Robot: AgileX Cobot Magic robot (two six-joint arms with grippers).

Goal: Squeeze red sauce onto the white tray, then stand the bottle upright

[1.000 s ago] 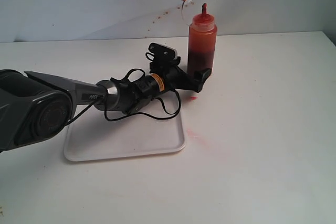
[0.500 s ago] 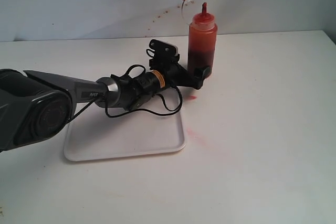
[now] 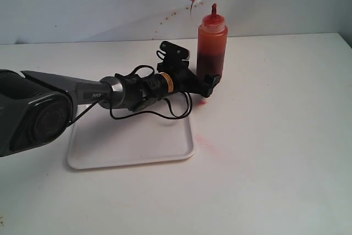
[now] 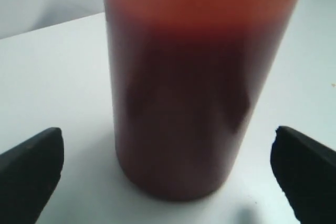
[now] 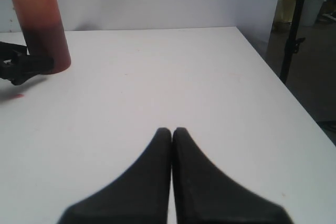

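The bottle stands upright on the white table, just beyond the far right corner of the white tray. Dark red sauce fills its lower half, under a red pointed cap. My left gripper is open at the bottle's base. In the left wrist view the bottle sits between the black fingertips, with table showing on both sides. My right gripper is shut with nothing in it, far from the bottle; it does not show in the exterior view.
The left arm and its loose cable lie across the tray's far edge. Faint pinkish-red smears mark the table by the tray and specks dot the back wall. The table's right edge drops off near my right gripper.
The left gripper has come down slightly. The bottle has stayed upright in place, and the right gripper has not moved.
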